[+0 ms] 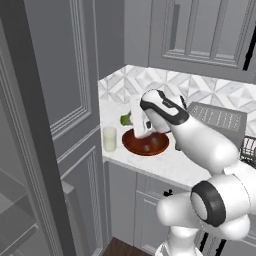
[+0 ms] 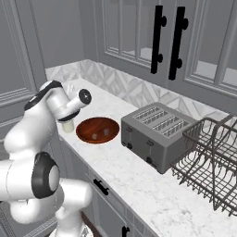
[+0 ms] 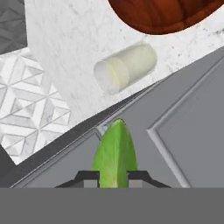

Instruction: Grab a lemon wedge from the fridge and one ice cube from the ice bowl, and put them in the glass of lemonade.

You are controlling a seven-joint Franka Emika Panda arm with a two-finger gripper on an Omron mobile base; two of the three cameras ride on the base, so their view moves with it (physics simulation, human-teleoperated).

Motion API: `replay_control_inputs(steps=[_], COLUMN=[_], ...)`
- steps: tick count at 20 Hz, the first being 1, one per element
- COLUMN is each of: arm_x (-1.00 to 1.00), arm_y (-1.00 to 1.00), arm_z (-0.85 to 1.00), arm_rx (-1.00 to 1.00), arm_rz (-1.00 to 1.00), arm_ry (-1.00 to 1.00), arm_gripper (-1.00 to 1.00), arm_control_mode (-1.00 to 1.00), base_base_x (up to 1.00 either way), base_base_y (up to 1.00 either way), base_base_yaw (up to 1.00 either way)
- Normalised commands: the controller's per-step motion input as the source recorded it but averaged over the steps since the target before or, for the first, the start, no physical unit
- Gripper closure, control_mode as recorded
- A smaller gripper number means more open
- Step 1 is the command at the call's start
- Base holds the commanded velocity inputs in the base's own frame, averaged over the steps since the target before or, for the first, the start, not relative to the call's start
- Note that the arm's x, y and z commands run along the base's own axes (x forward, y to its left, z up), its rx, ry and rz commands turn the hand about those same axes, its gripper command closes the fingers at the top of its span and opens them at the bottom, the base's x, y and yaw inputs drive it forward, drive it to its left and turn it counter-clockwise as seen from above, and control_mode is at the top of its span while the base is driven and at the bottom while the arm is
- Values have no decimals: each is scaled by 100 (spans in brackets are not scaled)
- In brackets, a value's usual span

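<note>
My gripper (image 3: 113, 177) is shut on the lemon wedge (image 3: 114, 153), a yellow-green slice that sticks out between the two fingertips. From the left base view the wedge (image 1: 124, 119) hangs above the counter's left end, held by the gripper (image 1: 128, 119) just behind the glass of lemonade (image 1: 109, 139). The glass (image 3: 124, 68) stands upright on the marble beside the reddish-brown ice bowl (image 1: 146, 143). Two ice cubes (image 2: 94, 136) lie in the bowl (image 2: 97, 124). The arm partly hides the glass (image 2: 68, 126) in the right base view. A tall dark grey edge of the fridge (image 1: 30, 130) stands at the far left.
A grey toaster (image 2: 155, 134) stands right of the bowl, and a wire dish rack (image 2: 208, 157) beyond it. A tall panelled cabinet side (image 1: 75, 100) closes the counter's left end. Wall cabinets with black handles (image 2: 157, 41) hang above the tiled backsplash (image 1: 200, 85).
</note>
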Motion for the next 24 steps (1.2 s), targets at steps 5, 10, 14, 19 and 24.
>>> replay_control_inputs(steps=[5, 10, 14, 19, 24], arm_x=[12, 15, 19, 24, 21], arm_y=[12, 5, 11, 2, 0], arm_z=[4, 27, -6, -9, -46], arm_rx=[12, 5, 16, 19, 13], arm_rz=[-2, -2, -2, -2, 0], arm_ry=[23, 27, 42, 44, 33], arm_gripper=[100, 100, 100, 100, 100], arm_control_mode=[-100, -100, -100, -100, -100], base_base_x=[0, 0, 0, 0, 0], base_base_y=[0, 0, 0, 0, 0], base_base_yaw=[0, 0, 0, 0, 0])
